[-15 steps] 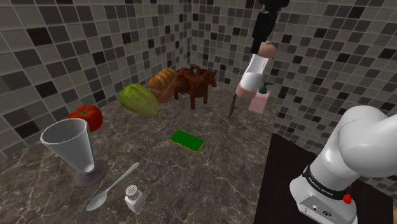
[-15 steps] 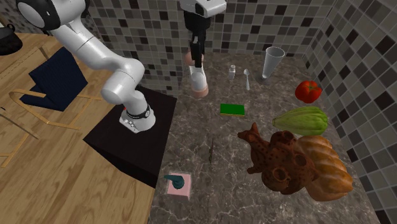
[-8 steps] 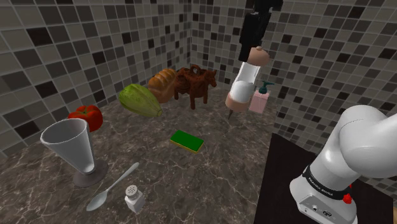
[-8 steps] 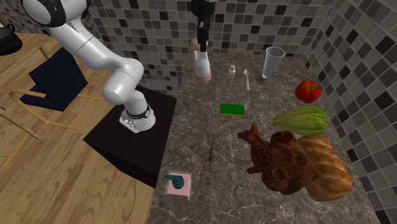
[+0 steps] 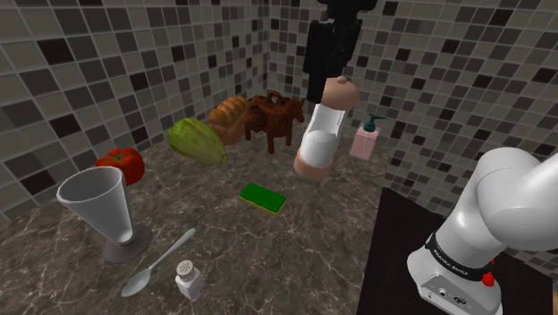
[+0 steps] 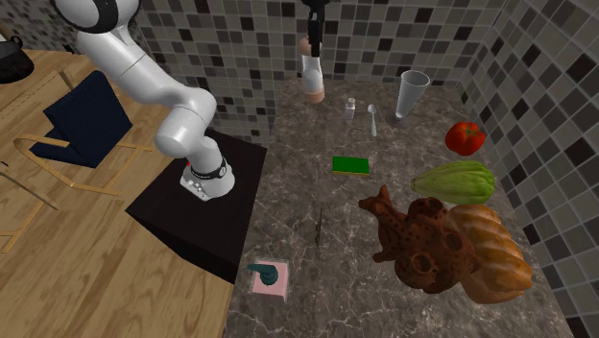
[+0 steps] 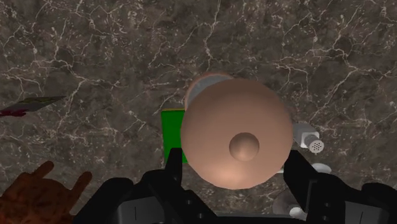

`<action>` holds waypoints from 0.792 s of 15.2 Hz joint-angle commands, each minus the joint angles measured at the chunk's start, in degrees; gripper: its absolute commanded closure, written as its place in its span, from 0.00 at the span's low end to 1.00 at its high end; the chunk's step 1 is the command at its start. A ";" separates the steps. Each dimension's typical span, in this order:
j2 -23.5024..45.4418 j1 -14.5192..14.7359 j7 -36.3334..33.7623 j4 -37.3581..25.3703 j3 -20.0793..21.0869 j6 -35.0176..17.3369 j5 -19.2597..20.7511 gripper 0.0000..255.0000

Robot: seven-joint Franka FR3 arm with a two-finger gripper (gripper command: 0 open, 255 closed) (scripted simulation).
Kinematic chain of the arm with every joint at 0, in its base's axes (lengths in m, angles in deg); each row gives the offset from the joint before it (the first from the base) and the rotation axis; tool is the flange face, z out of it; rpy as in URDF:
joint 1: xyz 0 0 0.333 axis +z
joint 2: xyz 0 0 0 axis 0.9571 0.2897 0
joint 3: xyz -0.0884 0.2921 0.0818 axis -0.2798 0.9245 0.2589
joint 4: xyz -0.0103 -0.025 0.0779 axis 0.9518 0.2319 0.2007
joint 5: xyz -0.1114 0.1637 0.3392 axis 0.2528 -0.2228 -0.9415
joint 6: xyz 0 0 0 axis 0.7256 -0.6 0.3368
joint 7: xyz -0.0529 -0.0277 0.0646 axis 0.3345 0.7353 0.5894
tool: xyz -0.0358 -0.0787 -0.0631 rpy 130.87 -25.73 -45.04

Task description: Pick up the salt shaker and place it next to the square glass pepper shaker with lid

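Firmly clasped, the salt shaker [image 7: 236, 137] sits between the two black fingers [image 7: 172, 173] of the gripper [image 7: 234, 170], which press its domed cap from either side. It hangs below them, clear of the counter [image 5: 295, 255]. Straight beneath the fingers lies a green sponge [image 7: 169, 130]. Down beside one finger stands the pepper shaker [image 7: 310, 141], small and white with a holed lid. Bare marble lies between the sponge and the pepper shaker, and a spoon [image 5: 159, 262] and a funnel-shaped glass [image 5: 98, 210] stand close by the latter. Farther out, tiled walls [image 5: 179, 54] close three sides of the counter, and the stand [image 6: 192, 235] bounds another. The wrist view gives the cap end-on, pinkish with a small knob. The shoulder view gives the shaker's length: pink cap, white body, pinkish foot. The second exterior view adds a wooden floor [image 6: 86, 278] past the stand.
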 commanded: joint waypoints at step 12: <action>15.01 1.43 -18.19 -12.83 15.71 -3.02 2.23 1.00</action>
